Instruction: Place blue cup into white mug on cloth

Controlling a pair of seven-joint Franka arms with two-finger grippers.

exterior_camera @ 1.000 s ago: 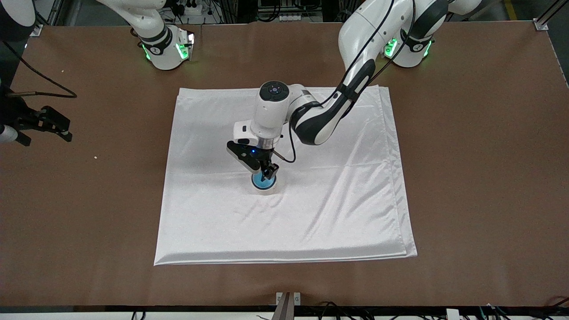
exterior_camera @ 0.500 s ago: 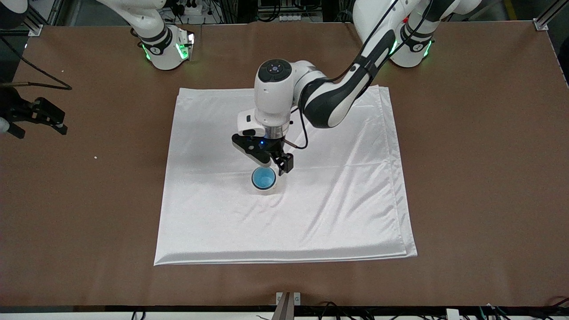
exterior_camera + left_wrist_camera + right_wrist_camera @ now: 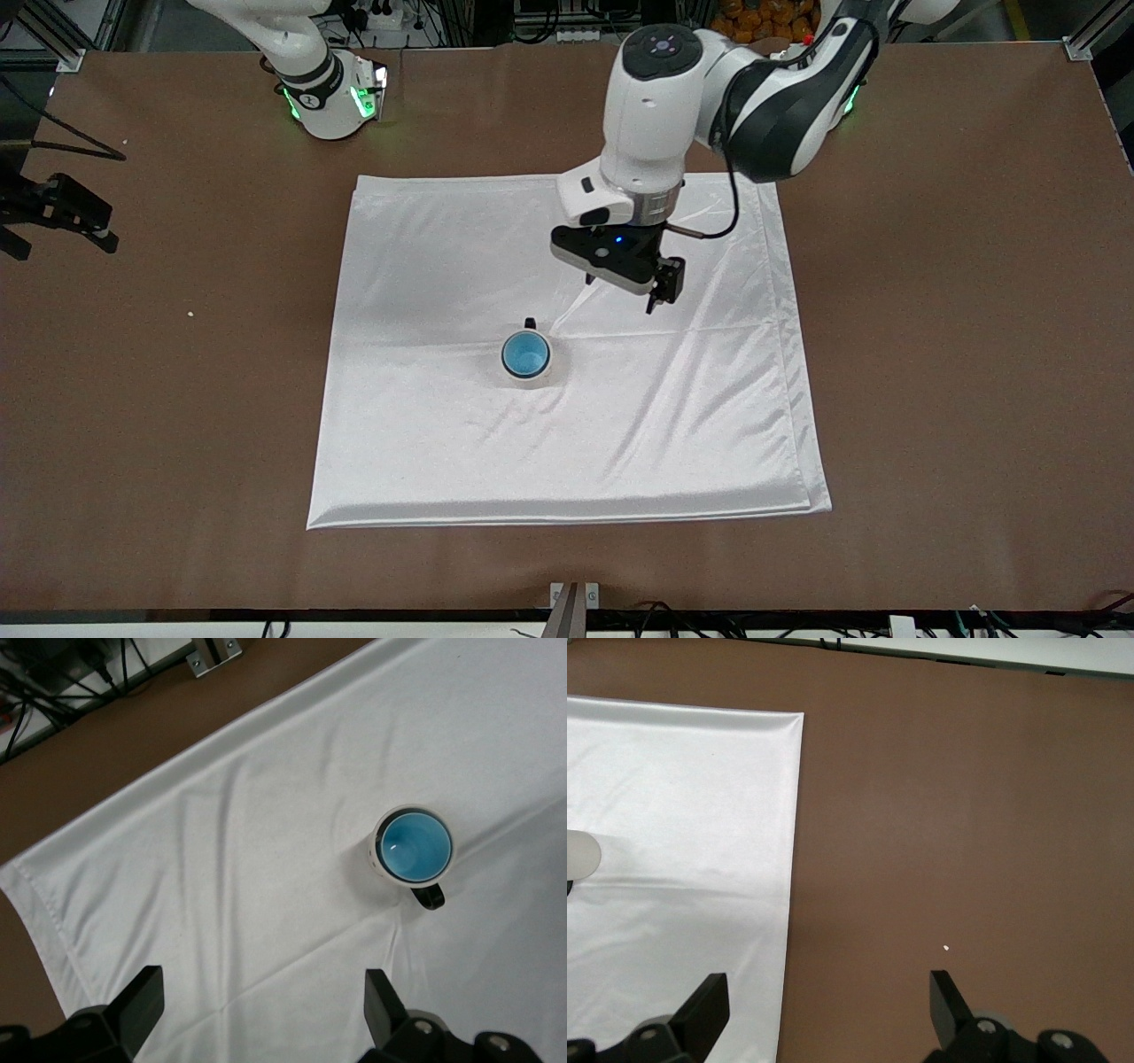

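Note:
The blue cup (image 3: 526,354) sits upright inside the white mug (image 3: 534,379), which stands near the middle of the cloth (image 3: 443,266); the mug's black handle (image 3: 531,323) points toward the robots' bases. My left gripper (image 3: 623,291) hangs open and empty over the cloth, off the mug toward the left arm's base. In the left wrist view the blue cup (image 3: 417,847) fills the white mug (image 3: 379,853) on the cloth (image 3: 248,859), well clear of the open left gripper (image 3: 262,1010). My right gripper (image 3: 60,237) waits open over bare table at the right arm's end.
Brown table (image 3: 957,354) surrounds the cloth on all sides. The right wrist view shows a corner of the cloth (image 3: 682,806), bare brown table (image 3: 966,815) with a small white speck (image 3: 945,948), and the open right gripper (image 3: 828,1010).
The left gripper opened off the blue cup, rose and drew back toward its base, leaving the cup in the mug. The right gripper drifted slightly toward the table's edge.

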